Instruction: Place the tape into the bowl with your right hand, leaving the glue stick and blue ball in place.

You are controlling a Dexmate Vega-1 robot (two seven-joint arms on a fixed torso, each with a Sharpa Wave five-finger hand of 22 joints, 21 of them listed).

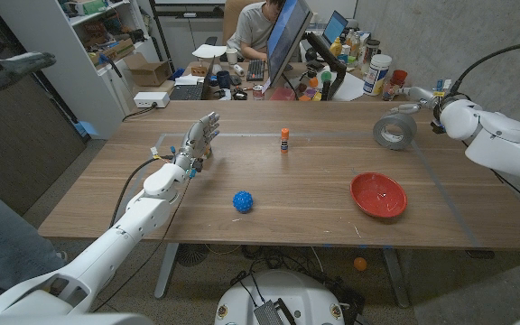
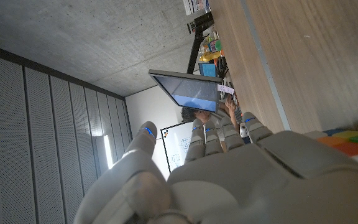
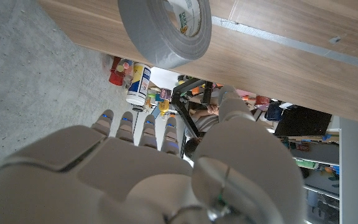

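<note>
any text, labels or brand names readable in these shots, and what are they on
None can be read.
Tape roll: dark print on its inner core, too blurred and turned to read.
White tub behind the table: blue label, too small.
Glue stick: no legible label.
Whiteboard in the left wrist view: marks too small.

Right hand (image 1: 420,96) near tape (image 1: 394,132), apparently not touching; bowl (image 1: 378,195) nearer.

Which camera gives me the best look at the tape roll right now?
The right wrist view: the tape is large and sharp just beyond the right hand, though partly cropped. The head view shows the whole roll but small, on the table near the right hand.
</note>
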